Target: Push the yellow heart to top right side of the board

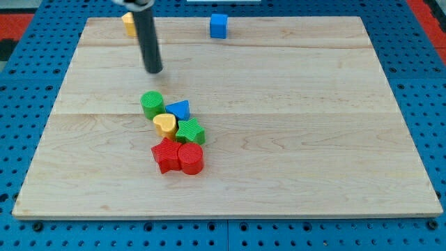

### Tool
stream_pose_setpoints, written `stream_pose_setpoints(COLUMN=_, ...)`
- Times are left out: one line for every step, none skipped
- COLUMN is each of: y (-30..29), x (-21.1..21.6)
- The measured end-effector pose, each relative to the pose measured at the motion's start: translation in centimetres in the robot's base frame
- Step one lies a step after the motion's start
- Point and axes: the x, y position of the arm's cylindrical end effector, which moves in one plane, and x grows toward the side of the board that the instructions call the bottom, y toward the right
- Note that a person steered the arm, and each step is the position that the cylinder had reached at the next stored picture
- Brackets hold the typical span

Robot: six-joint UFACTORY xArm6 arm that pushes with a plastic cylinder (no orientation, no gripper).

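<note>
The wooden surface [293, 139] fills most of the view, resting on a blue pegboard [21, 70]. Just left of its centre sits a tight cluster of blocks. The red star-like block [165, 154] and the red cylinder [190, 158] touch at the cluster's 6 o'clock end. The green cylinder [152, 104] stands at 11 o'clock, the green block [189, 131], its shape unclear, at 3 o'clock, and the blue triangular block [179, 110] at 1 o'clock. The yellow heart [164, 124] lies in the middle, hemmed in by these neighbours. A blue cube [219, 26] sits alone near the board's 12 o'clock edge, and a yellow block [128, 22] is partly hidden behind the rod. My tip [153, 70], the end effector, is a plain rod with nothing to spread or pinch; the heart lies at its 6 o'clock, with the green cylinder between them.
</note>
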Motion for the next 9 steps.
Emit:
stream_pose_setpoints(y=-1.6, x=6.7)
stream_pose_setpoints(y=-1.2, x=11.9)
stream_pose_setpoints(y=1.6, x=13.5)
stream_pose_setpoints(y=5.6, x=12.2)
stream_pose_setpoints(y=10.5, x=11.2)
stream_pose_setpoints(y=11.8, x=10.3)
stream_pose_setpoints(y=8.5, x=12.2)
stream_pose_setpoints(y=4.4, x=12.7)
stream_pose_setpoints(y=3.6, x=9.2)
